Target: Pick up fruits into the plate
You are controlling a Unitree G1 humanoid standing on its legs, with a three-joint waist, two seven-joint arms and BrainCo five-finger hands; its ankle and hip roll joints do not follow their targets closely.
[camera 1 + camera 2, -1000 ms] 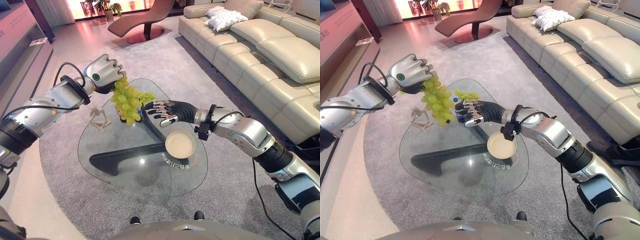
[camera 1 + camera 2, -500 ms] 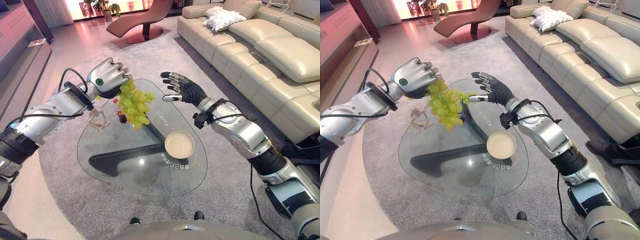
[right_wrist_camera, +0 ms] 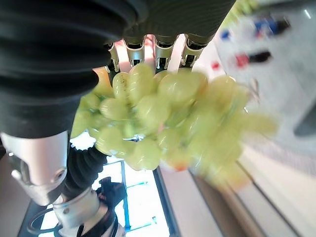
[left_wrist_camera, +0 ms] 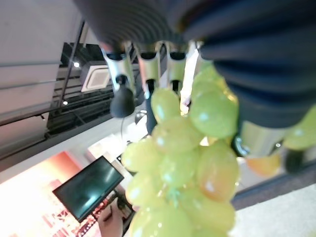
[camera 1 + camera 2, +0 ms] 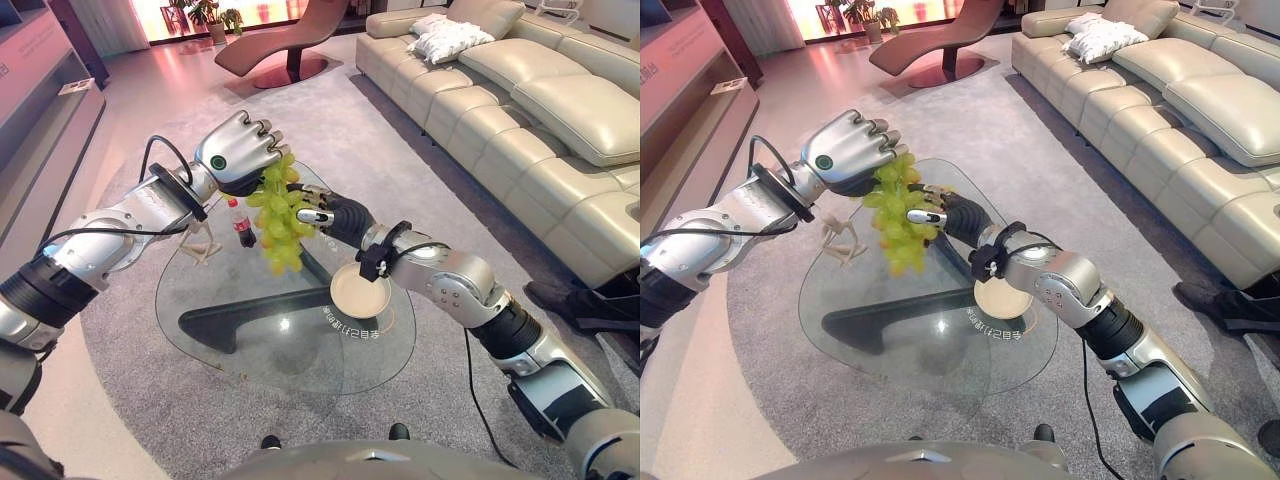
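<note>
Left robot hand (image 5: 243, 152), fingers curled round the stem, hung the grapes (image 5: 281, 220) long-axis down above the tabletop (image 5: 250, 320), left and far of the plate (image 5: 360, 291), while the right robot hand (image 5: 330, 214), fingers extended, touched their right side.

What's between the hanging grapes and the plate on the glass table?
The right hand reaches in beside the grapes, which the left hand holds; its forearm crosses above the plate's far rim. The left eye view shows this.

Glass table (image 5: 250, 350): plate (image 5: 360, 292), small bottle (image 5: 240, 222), figurine (image 5: 201, 243).
</note>
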